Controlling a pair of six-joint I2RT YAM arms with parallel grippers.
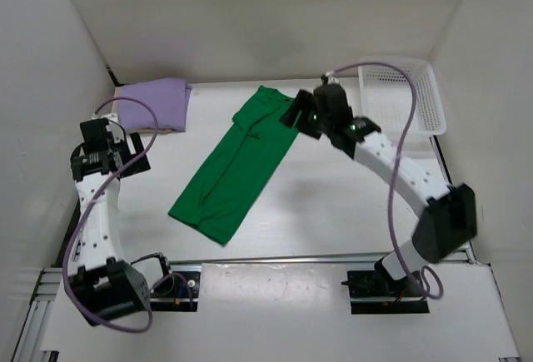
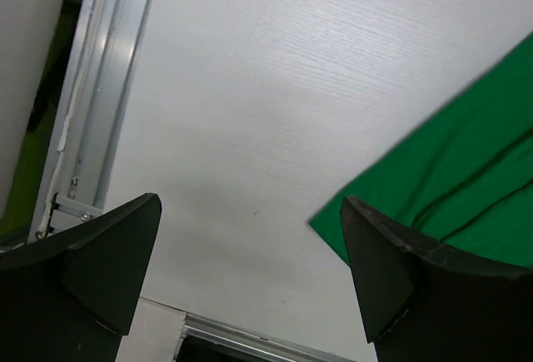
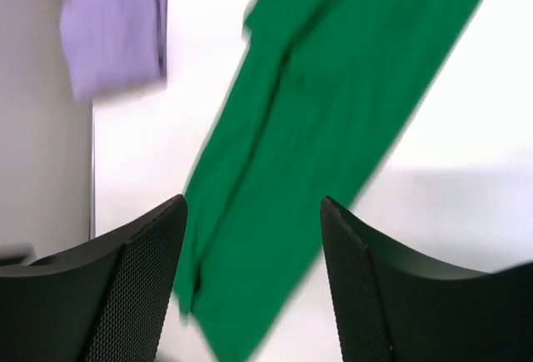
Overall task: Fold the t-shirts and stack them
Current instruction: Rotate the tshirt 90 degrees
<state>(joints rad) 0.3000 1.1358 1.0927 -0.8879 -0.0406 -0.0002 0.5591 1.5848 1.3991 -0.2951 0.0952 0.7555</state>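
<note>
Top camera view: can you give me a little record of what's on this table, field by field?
green t-shirt: folded into a long strip, lying diagonally across the middle
purple t-shirt: folded, far left corner
basket: white lattice, far right corner
left gripper: open, holding nothing, over bare table
right gripper: open, holding nothing, above the green t-shirt's far end

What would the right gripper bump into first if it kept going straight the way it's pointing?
Most likely the green t-shirt: it fills the view straight ahead of the right gripper, though how far off is unclear.
</note>
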